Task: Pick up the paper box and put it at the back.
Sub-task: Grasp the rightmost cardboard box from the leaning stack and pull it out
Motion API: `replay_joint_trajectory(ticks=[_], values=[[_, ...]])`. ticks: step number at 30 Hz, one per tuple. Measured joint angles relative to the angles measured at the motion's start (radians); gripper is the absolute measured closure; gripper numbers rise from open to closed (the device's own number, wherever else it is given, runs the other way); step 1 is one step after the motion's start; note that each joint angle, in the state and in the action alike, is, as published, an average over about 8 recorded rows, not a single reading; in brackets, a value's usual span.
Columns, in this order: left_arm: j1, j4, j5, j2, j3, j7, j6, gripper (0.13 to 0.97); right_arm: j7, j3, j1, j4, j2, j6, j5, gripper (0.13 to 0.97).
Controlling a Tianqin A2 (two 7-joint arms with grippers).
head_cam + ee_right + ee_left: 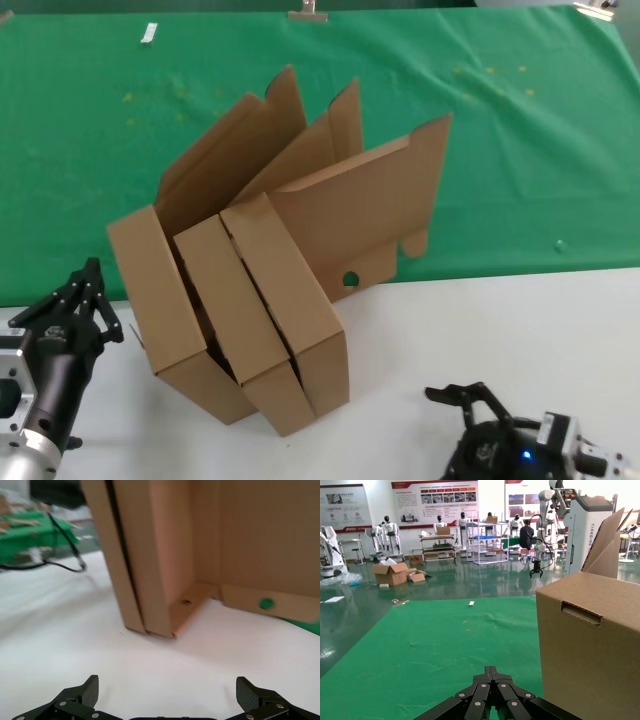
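Note:
Three alike brown paper boxes stand on edge and lean together, the left (160, 300), the middle (235, 310) and the right (290, 290). Their lids (370, 210) are open over the green cloth (500, 150). The boxes straddle the cloth's front edge and the white tabletop (520, 330). My left gripper (90, 272) is shut and empty, just left of the left box; its wrist view shows the shut tips (491, 672) beside a box wall (590, 645). My right gripper (465, 398) is open and empty on the white table, right of the boxes, facing them (165, 555).
A small white piece (149, 34) lies on the cloth at the far left. Metal clips (308, 12) sit at the cloth's far edge. The cloth reaches wide to the right and behind the boxes. A workshop floor lies beyond in the left wrist view.

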Motion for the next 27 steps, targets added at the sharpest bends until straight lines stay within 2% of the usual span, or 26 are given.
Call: replay_joint_trajectory(ticks=[4, 11, 16, 27], values=[[0.0, 0.0, 0.0, 0.0, 0.0, 0.0, 0.0, 0.952, -0.004, -0.031, 0.078, -0.082, -0.015, -0.101, -0.018, 0.129], [0.0, 0.0, 0.0, 0.0, 0.0, 0.0, 0.0, 0.952, 0.049, -0.086, 0.182, -0.14, 0.011, -0.268, -0.057, 0.129], [0.0, 0.0, 0.0, 0.0, 0.0, 0.0, 0.0, 0.952, 0.046, -0.091, 0.269, -0.215, 0.019, -0.371, -0.063, 0.129], [0.0, 0.0, 0.0, 0.0, 0.0, 0.0, 0.0, 0.953, -0.102, -0.049, 0.545, -0.586, -0.068, -0.523, -0.065, 0.129]])
